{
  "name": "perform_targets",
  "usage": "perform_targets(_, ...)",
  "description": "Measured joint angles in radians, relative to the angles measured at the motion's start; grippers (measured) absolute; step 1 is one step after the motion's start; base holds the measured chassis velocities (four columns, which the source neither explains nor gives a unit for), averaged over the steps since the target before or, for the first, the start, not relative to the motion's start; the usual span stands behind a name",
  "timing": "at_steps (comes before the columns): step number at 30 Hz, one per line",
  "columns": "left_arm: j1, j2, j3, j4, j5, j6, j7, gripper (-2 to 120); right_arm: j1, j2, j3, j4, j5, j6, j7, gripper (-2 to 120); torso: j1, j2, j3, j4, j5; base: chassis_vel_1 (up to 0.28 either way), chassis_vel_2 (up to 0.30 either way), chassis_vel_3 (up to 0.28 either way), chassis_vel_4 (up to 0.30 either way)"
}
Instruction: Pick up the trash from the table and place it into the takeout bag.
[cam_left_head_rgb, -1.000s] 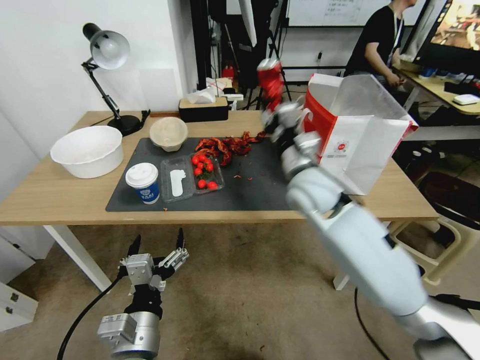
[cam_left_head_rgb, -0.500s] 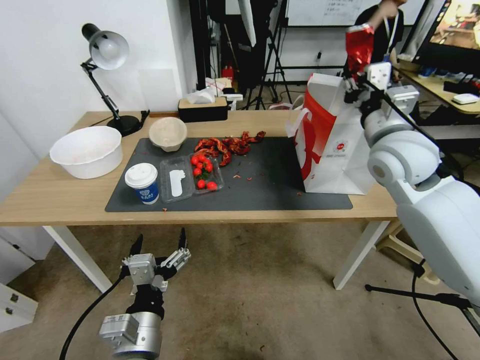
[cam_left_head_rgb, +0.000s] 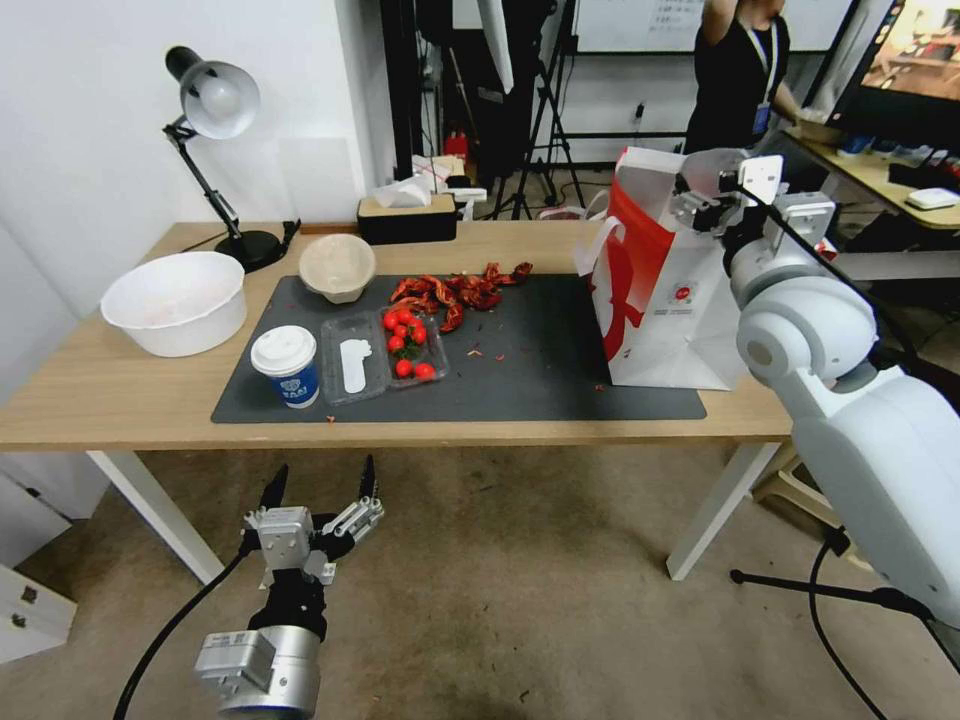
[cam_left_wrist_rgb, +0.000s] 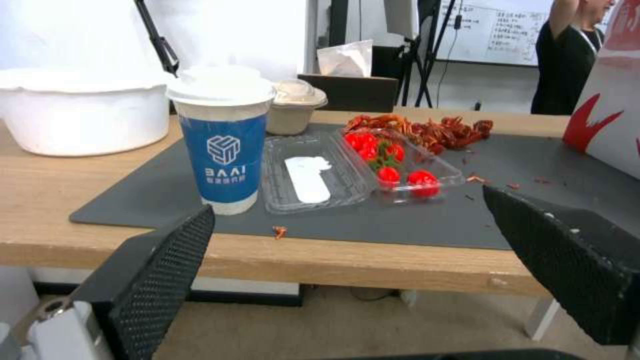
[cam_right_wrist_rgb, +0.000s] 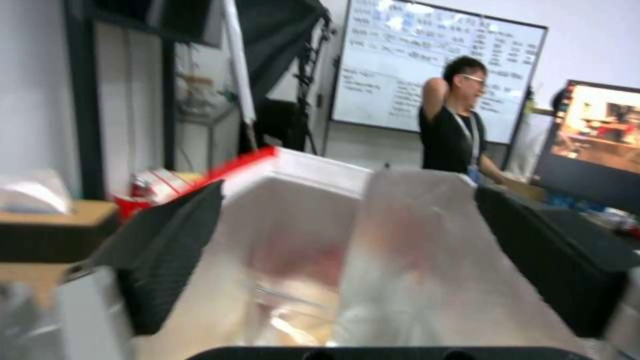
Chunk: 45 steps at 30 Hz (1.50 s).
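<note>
The bag's (cam_left_head_rgb: 668, 290) inside is hard to read: the right wrist view gives only pale, glossy walls with a reddish smear low down, and what lies there cannot be made out. The right gripper (cam_left_head_rgb: 712, 203) hangs at the bag's open mouth, its dark textured fingers (cam_right_wrist_rgb: 172, 245) spread wide with nothing between them. The bag, white paper with red sides and a small round logo, stands upright on the right end of the table (cam_left_head_rgb: 120, 390), its base partly on the grey mat (cam_left_head_rgb: 540, 370).

The left gripper (cam_left_head_rgb: 320, 492) hovers low in front of the table edge, a little above the top, fingers apart and empty (mesh-patterned pads).

On the mat stand the blue-and-white cup (cam_left_head_rgb: 285, 365) with its white lid, a clear clamshell box (cam_left_head_rgb: 385, 355) lying open with tomatoes in one half, and behind it a loose heap of red scraps (cam_left_head_rgb: 455, 289). The pulp bowl (cam_left_head_rgb: 337, 266) sits at the mat's far edge. A white bowl (cam_left_head_rgb: 176, 301) rests on bare wood near the left end. Open mat lies between the box and the bag.
</note>
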<state>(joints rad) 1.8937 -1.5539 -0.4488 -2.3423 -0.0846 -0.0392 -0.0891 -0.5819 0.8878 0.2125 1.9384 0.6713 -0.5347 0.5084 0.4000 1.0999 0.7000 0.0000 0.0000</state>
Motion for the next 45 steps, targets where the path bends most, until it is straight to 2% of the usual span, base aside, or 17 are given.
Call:
perform_targets(1, 0.0, 0.0, 0.0, -0.002, 0.0, 0.001, 0.0, 100, -0.004, 0.0, 0.0, 0.006, 0.002, 0.002, 0.0, 97, 0.0, 0.0, 0.0, 0.0, 0.0001, 0.0, 0.0, 0.0, 0.0)
perform_targets(3, 0.0, -0.001, 0.001, -0.004, 0.0, 0.001, 0.0, 100, -0.01, 0.0, -0.001, 0.016, 0.007, 0.006, 0.0, 99, 0.0, 0.0, 0.0, -0.0001, 0.0, 0.0, 0.0, 0.0, 0.0)
perform_targets(18, -0.002, -0.001, 0.0, -0.005, -0.001, 0.003, 0.0, 100, -0.043, -0.012, 0.001, 0.079, 0.07, 0.096, -0.002, 100, 0.0, 0.0, 0.0, 0.0, -0.0001, 0.0, 0.0, 0.0, 0.0)
perform_targets(19, -0.003, -0.001, 0.0, -0.005, -0.001, 0.003, 0.0, 100, -0.052, -0.018, 0.002, 0.097, 0.089, 0.122, -0.007, 100, 0.0, 0.0, 0.0, 0.0, -0.0001, 0.0, 0.0, 0.0, 0.0)
perform_targets(20, -0.003, -0.004, 0.001, 0.004, -0.003, 0.0, 0.0, 100, -0.145, -0.033, 0.03, 0.181, 0.135, 0.236, -0.061, 100, 0.0, 0.0, 0.0, 0.0001, -0.0002, 0.0, 0.0, 0.0, 0.0)
perform_targets(21, -0.003, -0.001, 0.002, 0.005, -0.003, -0.003, 0.0, 100, -0.272, -0.04, 0.054, 0.231, 0.07, 0.321, -0.122, 100, 0.0, 0.0, 0.0, -0.0002, -0.0001, 0.0, 0.0, 0.0, 0.0)
perform_targets(22, -0.003, -0.001, 0.002, 0.005, -0.003, -0.003, 0.0, 100, -0.272, -0.04, 0.054, 0.231, 0.07, 0.321, -0.122, 100, 0.0, 0.0, 0.0, -0.0002, -0.0001, 0.0, 0.0, 0.0, 0.0)
perform_targets(24, -0.006, 0.005, 0.001, 0.007, -0.003, -0.006, 0.0, 100, -0.377, -0.037, 0.078, 0.247, 0.0, 0.41, -0.157, 100, 0.0, 0.0, 0.0, 0.0004, 0.0001, 0.0, 0.0, 0.0, 0.0)
perform_targets(25, -0.007, 0.007, 0.001, 0.007, -0.003, -0.011, 0.0, 100, -0.504, -0.022, 0.14, 0.272, -0.037, 0.498, -0.216, 100, 0.0, 0.0, 0.0, 0.0001, -0.0001, 0.0, 0.0, 0.0, 0.0)
perform_targets(26, -0.007, 0.007, 0.001, 0.007, -0.003, -0.011, 0.0, 100, -0.504, -0.022, 0.14, 0.272, -0.037, 0.498, -0.216, 100, 0.0, 0.0, 0.0, 0.0001, -0.0001, 0.0, 0.0, 0.0, 0.0)
perform_targets(28, -0.009, 0.008, 0.002, 0.007, -0.003, -0.015, 0.001, 100, -0.637, 0.006, 0.194, 0.292, -0.076, 0.58, -0.266, 100, 0.0, 0.0, 0.0, 0.0, -0.0002, 0.0, 0.0, 0.0, 0.0)
perform_targets(29, -0.012, 0.008, 0.003, 0.007, -0.005, -0.018, 0.001, 100, -0.774, 0.049, 0.235, 0.298, -0.13, 0.659, -0.306, 100, 0.0, 0.0, 0.0, -0.0003, -0.0001, 0.0, 0.0, 0.0, 0.0)
perform_targets(30, -0.012, 0.008, 0.003, 0.007, -0.005, -0.018, 0.001, 100, -0.774, 0.049, 0.235, 0.298, -0.13, 0.659, -0.306, 100, 0.0, 0.0, 0.0, -0.0003, -0.0001, 0.0, 0.0, 0.0, 0.0)
perform_targets(31, -0.016, 0.009, 0.005, 0.009, -0.006, -0.021, 0.001, 100, -0.883, 0.1, 0.265, 0.289, -0.178, 0.73, -0.345, 100, 0.0, 0.0, 0.0, 0.0, -0.0002, 0.0, 0.0, 0.0, 0.0)
perform_targets(33, -0.017, 0.009, 0.006, 0.01, -0.007, -0.021, 0.001, 100, -0.94, 0.126, 0.277, 0.278, -0.2, 0.761, -0.366, 100, 0.0, 0.0, 0.0, -0.0001, 0.0004, 0.0, 0.0, 0.0, 0.0)
perform_targets(36, -0.026, 0.014, 0.011, 0.01, -0.01, -0.019, 0.002, 100, -1.094, 0.21, 0.287, 0.207, -0.278, 0.881, -0.43, 100, 0.0, 0.0, 0.0, -0.0002, -0.0001, 0.0, 0.0, 0.0, 0.0)
perform_targets(45, -0.031, 0.025, 0.01, 0.003, -0.028, -0.012, 0.0, 100, -1.176, 0.296, 0.241, 0.129, -0.339, 0.974, -0.473, 100, 0.0, 0.0, 0.0, 0.0001, -0.0001, 0.0, 0.0, 0.0, 0.0)
